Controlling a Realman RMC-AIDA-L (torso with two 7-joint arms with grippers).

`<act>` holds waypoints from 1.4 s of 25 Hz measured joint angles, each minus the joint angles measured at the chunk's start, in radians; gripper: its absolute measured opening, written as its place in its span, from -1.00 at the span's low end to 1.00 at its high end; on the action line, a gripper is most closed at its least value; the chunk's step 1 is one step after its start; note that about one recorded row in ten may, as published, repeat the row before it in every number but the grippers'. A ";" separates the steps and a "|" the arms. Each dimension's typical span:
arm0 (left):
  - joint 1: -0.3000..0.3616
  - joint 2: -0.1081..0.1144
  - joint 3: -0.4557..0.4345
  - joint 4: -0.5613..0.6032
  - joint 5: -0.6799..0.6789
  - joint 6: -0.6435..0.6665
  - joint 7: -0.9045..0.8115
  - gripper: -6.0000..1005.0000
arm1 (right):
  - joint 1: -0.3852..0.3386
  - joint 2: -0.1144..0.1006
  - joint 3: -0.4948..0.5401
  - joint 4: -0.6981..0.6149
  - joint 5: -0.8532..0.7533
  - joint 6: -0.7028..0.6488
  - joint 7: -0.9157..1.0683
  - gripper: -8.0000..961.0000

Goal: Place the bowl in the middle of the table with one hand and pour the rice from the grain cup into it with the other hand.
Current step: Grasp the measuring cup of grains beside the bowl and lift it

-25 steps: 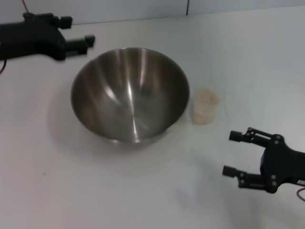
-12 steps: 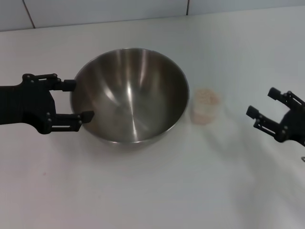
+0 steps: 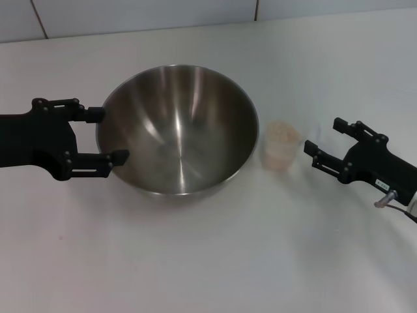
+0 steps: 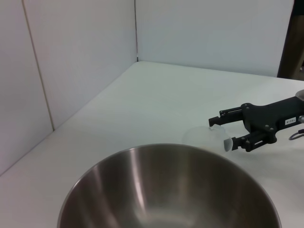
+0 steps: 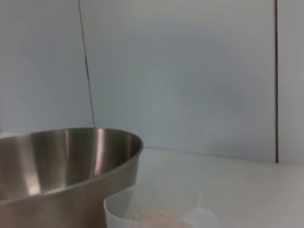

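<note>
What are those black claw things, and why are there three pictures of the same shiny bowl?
The black claws are a robot's two hands, called grippers. One picture comes from a camera on the robot's head, looking down at a white table. The other two come from cameras on its wrists, so they see the bowl from the side.

On the table sits a big shiny metal bowl, empty inside. Next to it stands a small clear cup with rice in it.

The left gripper is open with its fingers at the bowl's rim, side by side. The right gripper is open too, just beside the cup, not touching it. Nothing is held yet.
</note>
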 joint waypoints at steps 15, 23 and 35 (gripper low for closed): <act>-0.007 -0.001 0.000 -0.028 0.007 0.001 0.002 0.61 | 0.011 0.006 0.060 -0.051 0.011 0.106 -0.031 0.67; -0.009 -0.002 0.002 -0.031 0.011 0.001 0.003 0.60 | 0.024 0.008 0.074 -0.088 0.012 0.153 -0.043 0.67; -0.011 -0.001 0.000 -0.039 0.011 0.001 0.003 0.60 | -0.006 0.035 0.142 -0.146 0.012 0.173 -0.146 0.44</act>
